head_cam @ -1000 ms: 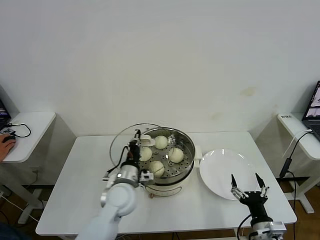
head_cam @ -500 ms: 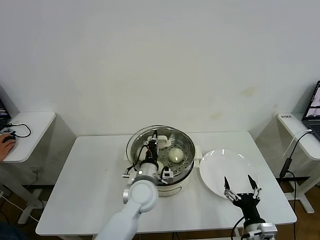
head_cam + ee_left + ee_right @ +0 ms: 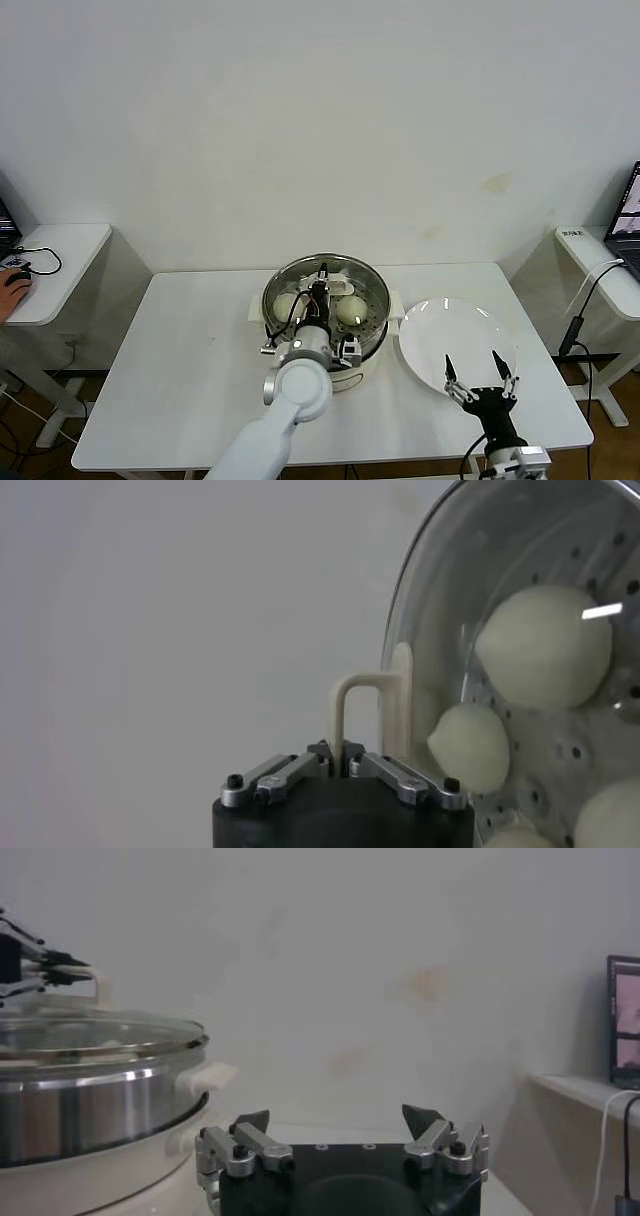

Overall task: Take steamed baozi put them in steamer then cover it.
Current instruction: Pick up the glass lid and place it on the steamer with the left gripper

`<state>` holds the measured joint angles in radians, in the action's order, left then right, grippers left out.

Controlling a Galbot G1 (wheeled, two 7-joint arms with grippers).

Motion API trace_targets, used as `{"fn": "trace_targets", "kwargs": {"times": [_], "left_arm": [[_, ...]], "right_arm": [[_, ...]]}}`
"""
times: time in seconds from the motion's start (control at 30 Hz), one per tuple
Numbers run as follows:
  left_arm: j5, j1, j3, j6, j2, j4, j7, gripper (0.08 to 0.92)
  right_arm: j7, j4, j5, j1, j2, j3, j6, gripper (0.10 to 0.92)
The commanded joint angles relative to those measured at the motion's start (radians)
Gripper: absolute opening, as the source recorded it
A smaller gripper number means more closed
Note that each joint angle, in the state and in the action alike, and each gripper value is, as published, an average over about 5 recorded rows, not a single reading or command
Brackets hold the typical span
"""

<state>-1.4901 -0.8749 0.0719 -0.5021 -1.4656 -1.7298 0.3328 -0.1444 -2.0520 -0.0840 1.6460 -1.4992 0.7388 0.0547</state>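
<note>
Our left gripper (image 3: 322, 283) is clamped shut on the cream-white bar handle (image 3: 352, 712) of the cover (image 3: 326, 296), holding the clear glass lid flat over the steamer (image 3: 368, 340). In the left wrist view our two fingers (image 3: 400, 776) meet around the foot of the handle, and the lid's metal rim curves away just beyond them. Through the glass beneath the gripper we see the steamed baozi (image 3: 351, 310), pale round buns lying on the perforated steel tray; one sits on each side of the gripper in the head view, and the left wrist view shows at least four (image 3: 542, 645). In the right wrist view the lid rests level on the pot's rim, though we cannot tell whether it is fully seated. The steamer stands on a white table (image 3: 180, 360).

To the right of the steamer lies a flat white plate (image 3: 440, 340), just beside the pot. Our right gripper (image 3: 480, 374) hovers over the plate's near edge, well apart from the steamer, its fingers spread wide and holding nothing.
</note>
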Motion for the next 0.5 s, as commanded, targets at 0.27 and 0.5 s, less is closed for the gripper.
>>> {"fn": "trace_targets", "kwargs": {"times": [0.27, 0.5], "left_arm": [[-0.002, -0.015, -0.015, 0.006, -0.014, 0.013, 0.001, 0.138], [0.01, -0.02, -0.017, 0.005, -0.014, -0.003, -0.005, 0.176]], "right_arm": [[-0.003, 0.0, 0.003, 0.0, 0.0, -0.006, 0.0, 0.823], [-0.005, 0.0, 0.005, 0.001, 0.0, -0.008, -0.001, 0.823]]}}
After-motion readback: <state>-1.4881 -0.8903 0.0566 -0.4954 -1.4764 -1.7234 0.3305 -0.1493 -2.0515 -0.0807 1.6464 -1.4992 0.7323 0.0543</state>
